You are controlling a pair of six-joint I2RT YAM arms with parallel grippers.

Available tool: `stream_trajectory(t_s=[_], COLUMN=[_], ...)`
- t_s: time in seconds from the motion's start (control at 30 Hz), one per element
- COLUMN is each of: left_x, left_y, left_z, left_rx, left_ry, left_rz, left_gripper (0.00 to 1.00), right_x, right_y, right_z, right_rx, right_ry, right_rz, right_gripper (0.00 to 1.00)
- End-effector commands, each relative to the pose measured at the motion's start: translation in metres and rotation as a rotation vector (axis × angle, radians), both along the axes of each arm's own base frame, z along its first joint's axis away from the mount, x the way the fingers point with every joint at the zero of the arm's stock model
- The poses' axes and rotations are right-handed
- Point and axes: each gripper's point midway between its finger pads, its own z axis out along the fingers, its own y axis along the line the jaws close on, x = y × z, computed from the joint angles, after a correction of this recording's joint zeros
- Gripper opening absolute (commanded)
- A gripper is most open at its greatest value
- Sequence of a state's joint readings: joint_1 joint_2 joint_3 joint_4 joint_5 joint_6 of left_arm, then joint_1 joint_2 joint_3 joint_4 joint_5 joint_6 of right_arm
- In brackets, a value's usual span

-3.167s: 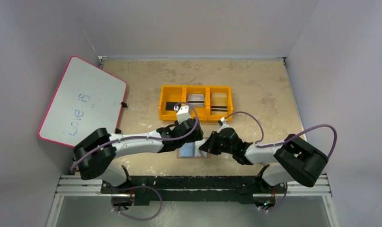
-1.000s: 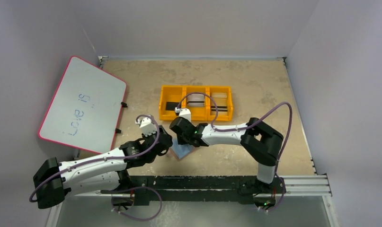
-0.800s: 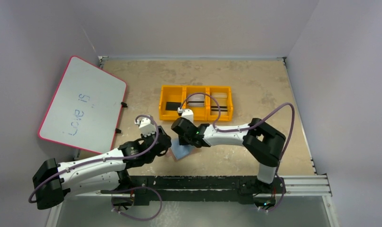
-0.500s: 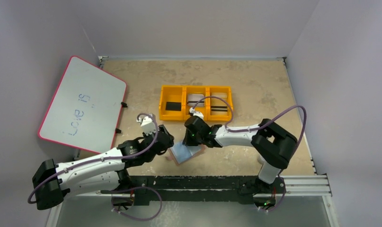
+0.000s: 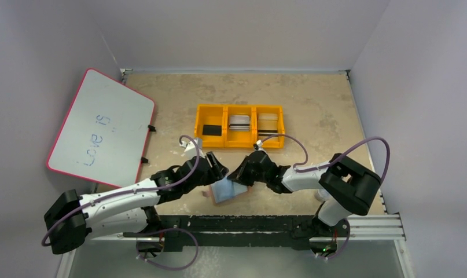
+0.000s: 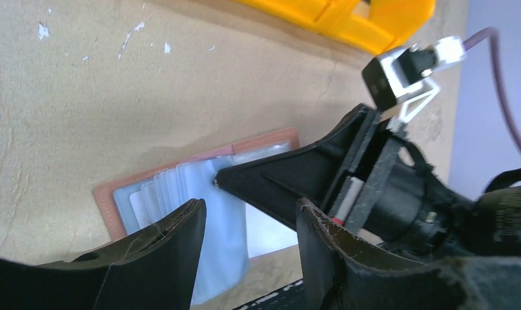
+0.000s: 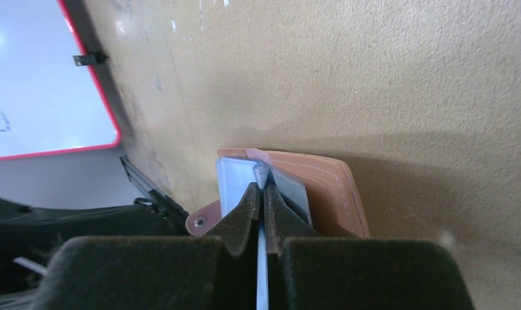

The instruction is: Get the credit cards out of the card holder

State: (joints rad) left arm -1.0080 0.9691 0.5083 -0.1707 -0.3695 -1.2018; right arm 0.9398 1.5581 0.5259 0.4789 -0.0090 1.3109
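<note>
Now, right end effector [image 7: 261, 194] pinching a blue card [image 7: 262, 279] holder page: pull level — spread left end effector [image 6: 250, 223] should pin card holder [image 7: 332, 187].

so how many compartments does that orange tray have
3, side by side in the orange tray: the left one holds a dark flat item, the middle one a pale item, the right one a beige item. None looks hidden.
</note>
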Motion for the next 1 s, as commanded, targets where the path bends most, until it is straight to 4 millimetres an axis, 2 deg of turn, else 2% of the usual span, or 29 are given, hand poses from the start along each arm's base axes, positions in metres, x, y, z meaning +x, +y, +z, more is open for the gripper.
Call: stream_trajectory(t_s=[0.0, 0.13, 0.23, 0.3, 0.4, 0.5, 0.67, 0.8, 0.97], left_x=[-0.002, -0.003, -0.002, 0.0, -0.003, -0.011, -0.015, -0.019, -0.024], left_y=[-0.014, 0.001, 0.007, 0.01, 0.015, 0.012, 0.012, 0.008, -0.003], left_z=[-0.008, -0.021, -0.005, 0.005, -0.002, -0.018, -0.034, -0.033, -0.039], left_rx=[0.007, 0.047, -0.052, -0.102, -0.075, -0.046, -0.094, -0.184, -0.209], left_ry=[-0.002, 0.036, -0.005, -0.047, -0.027, 0.035, 0.084, 0.08, 0.091], left_rz=[-0.086, -0.034, 0.014, 0.028, 0.032, 0.007, 0.04, 0.028, -0.026], left_gripper=[0.54, 0.55, 0.57, 0.62, 0.68, 0.68, 0.68, 0.68, 0.69], right_x=[0.013, 0.019, 0.02, 0.018, 0.019, 0.02, 0.02, 0.018, 0.016], right_y=[0.018, 0.009, 0.01, 0.011, 0.012, 0.012, 0.009, 0.007, 0.007], right_z=[0.031, 0.035, 0.028, 0.023, 0.021, 0.019, 0.013, 0.01, 0.005], right_rx=[0.178, 0.213, 0.201, 0.205, 0.23, 0.222, 0.207, 0.227, 0.232], right_ry=[0.001, -0.02, -0.003, 0.013, 0.015, 0.018, 0.033, 0.046, 0.054], right_rz=[-0.068, -0.135, -0.131, -0.128, -0.134, -0.133, -0.153, -0.165, -0.157], right_gripper=[0.0, 0.0, 0.0, 0.0, 0.0, 0.0, 0.0, 0.0, 0.0])
